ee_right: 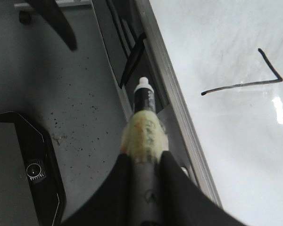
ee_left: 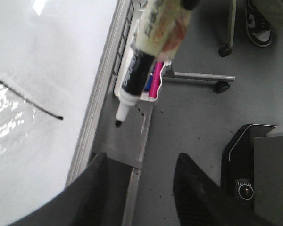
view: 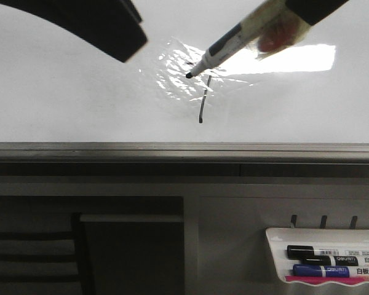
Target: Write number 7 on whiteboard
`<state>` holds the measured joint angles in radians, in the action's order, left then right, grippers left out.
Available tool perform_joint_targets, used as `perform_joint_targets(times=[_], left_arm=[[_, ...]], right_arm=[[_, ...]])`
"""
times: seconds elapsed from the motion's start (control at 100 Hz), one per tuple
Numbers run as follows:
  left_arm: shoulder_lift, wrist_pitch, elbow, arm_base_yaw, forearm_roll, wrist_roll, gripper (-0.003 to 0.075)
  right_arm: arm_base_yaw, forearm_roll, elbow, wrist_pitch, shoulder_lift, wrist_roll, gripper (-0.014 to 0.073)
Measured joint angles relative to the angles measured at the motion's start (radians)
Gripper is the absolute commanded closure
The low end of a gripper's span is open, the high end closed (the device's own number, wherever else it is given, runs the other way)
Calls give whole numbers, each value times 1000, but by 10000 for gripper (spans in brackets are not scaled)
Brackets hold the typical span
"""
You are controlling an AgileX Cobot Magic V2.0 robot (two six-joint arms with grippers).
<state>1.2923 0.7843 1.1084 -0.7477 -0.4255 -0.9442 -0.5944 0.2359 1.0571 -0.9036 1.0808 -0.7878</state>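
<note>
Your right gripper (ee_right: 144,165) is clamping the marker (view: 234,38) off the whiteboard (view: 61,98), tip lifted since the 7 (ee_right: 247,77) looks complete; left gripper (ee_left: 141,174) is idling with jaws apart, empty.

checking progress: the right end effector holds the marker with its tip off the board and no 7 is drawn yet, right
Not quite: a 7 is already drawn on the board, clear in the right wrist view. The rest holds: the right end effector holds the marker, tip off the board.
</note>
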Motion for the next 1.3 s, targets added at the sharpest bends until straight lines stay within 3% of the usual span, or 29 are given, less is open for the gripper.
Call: perform_joint_targets(times=[0.33, 0.68, 1.16, 1.22, 1.3], left_arm=[[160, -146, 59, -88, -2, -21, 428], [175, -168, 61, -98, -4, -23, 432], [178, -168, 63, -101, 3, -41, 726], [178, -164, 63, -101, 7, -47, 741], [178, -162, 63, -101, 9, -51, 741]], right_arm=[[0, 0, 2, -1, 0, -10, 639], [0, 0, 2, -1, 0, -10, 639], [0, 0, 2, -4, 0, -12, 629], [0, 0, 2, -5, 0, -12, 585], [0, -2, 2, -5, 0, -12, 436]])
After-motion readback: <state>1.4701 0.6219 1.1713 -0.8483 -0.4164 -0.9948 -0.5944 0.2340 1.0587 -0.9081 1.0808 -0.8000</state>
